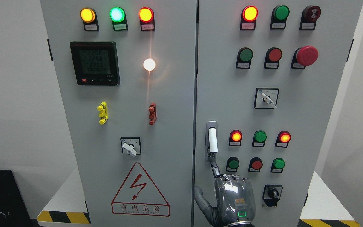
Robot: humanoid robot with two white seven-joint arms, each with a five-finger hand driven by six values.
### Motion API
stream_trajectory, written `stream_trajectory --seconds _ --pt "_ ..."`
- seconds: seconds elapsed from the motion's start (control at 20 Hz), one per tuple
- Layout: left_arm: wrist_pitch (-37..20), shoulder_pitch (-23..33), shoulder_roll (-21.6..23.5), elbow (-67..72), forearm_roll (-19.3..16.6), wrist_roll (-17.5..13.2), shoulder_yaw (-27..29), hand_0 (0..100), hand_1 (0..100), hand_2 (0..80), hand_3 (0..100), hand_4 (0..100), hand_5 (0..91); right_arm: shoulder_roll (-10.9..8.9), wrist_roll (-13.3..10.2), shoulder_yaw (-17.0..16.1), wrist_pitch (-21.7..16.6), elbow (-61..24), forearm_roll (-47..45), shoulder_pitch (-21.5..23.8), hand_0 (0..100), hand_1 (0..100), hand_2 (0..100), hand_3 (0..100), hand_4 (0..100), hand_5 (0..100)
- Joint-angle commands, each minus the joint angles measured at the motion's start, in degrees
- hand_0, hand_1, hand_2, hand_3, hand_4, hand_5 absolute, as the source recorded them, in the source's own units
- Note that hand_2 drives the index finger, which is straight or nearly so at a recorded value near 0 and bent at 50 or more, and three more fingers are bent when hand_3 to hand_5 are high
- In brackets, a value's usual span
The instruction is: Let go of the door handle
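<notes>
I see one hand (232,198) below the handle (212,140) on the cabinet (175,126) door; index fingertip at its base, other fingers curled, gripping nothing.

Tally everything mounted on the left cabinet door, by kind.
Round lit lamps: 4
Digital meter: 1
Small plastic fittings, the yellow fitting and the red fitting: 2
Rotary selector switch: 1
Lightning warning sign: 1
Total: 9
</notes>
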Motion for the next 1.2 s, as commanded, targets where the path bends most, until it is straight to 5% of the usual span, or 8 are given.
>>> stream_trajectory --seconds 0.0,0.65,1.15 --pt "0.0 1.0 0.0 0.0 -0.1 0.0 0.0 12 56 0.0 0 0 0.0 0.01 0.0 0.0 0.1 -1.4 0.1 0.0 42 26 11 100 100 100" --pt "0.0 1.0 0.0 0.0 -0.1 0.0 0.0 12 56 0.0 0 0 0.0 0.01 -0.2 0.1 0.1 -2.3 0.1 0.1 42 26 11 100 100 100" --pt "0.0 1.0 0.0 0.0 -0.1 0.0 0.0 12 56 0.0 0 0 0.0 0.01 -0.2 0.1 0.1 -3.3 0.1 0.2 42 26 21 100 100 100"
